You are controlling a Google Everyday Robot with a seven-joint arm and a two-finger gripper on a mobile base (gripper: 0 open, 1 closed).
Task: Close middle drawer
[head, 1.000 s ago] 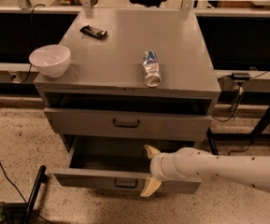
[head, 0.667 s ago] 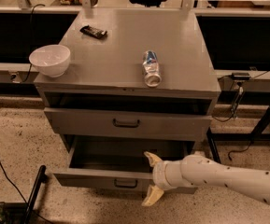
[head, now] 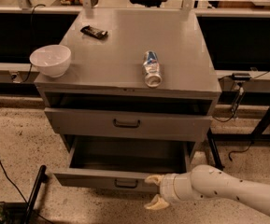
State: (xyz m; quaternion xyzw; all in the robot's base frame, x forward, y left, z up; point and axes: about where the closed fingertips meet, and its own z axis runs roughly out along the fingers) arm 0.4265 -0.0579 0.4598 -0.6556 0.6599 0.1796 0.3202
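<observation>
The middle drawer (head: 97,177) of the grey cabinet (head: 181,73) is pulled far out, its empty tray showing, with a low front panel and a small dark handle (head: 126,183). My gripper (head: 152,191) is open, its cream fingers (head: 153,178) spread vertically. It sits just in front of the drawer's front panel, right of the handle, with the upper finger at the panel's top edge. The white arm reaches in from the lower right. The top drawer (head: 125,123) above stands slightly out. The lowest drawer is out of view.
On the cabinet top lie a white bowl (head: 50,59), a tipped can (head: 152,68) and a dark snack bar (head: 94,31). A black cable and a dark stand (head: 34,195) are on the floor at the left. Table legs and cables stand at the right.
My gripper has drawn down and back out of the drawer's tray to the front of its panel. The drawer looks as far out as before.
</observation>
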